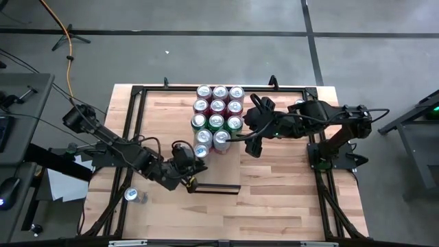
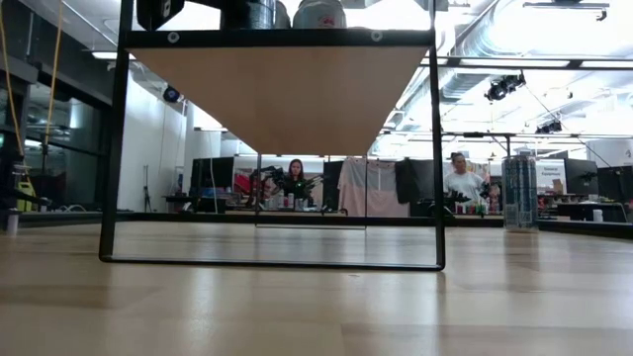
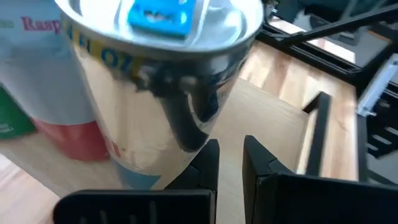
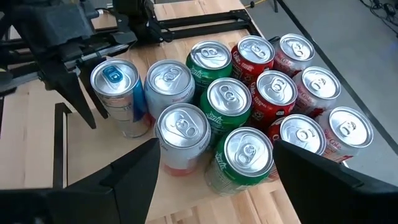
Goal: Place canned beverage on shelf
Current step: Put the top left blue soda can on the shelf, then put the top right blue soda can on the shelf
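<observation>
The high view looks straight down on the whole butcher-block table (image 1: 274,199), both arms and the floor around. The low view sits at tabletop height, facing level under the raised shelf (image 2: 279,94) into the room beyond (people show far off). The left wrist view is pressed close to a blue-tabbed can (image 3: 155,81). The right wrist view looks down from a little farther onto the cluster of cans (image 4: 249,118), and shares that blue-tabbed can (image 4: 116,93) with the left wrist view.
</observation>
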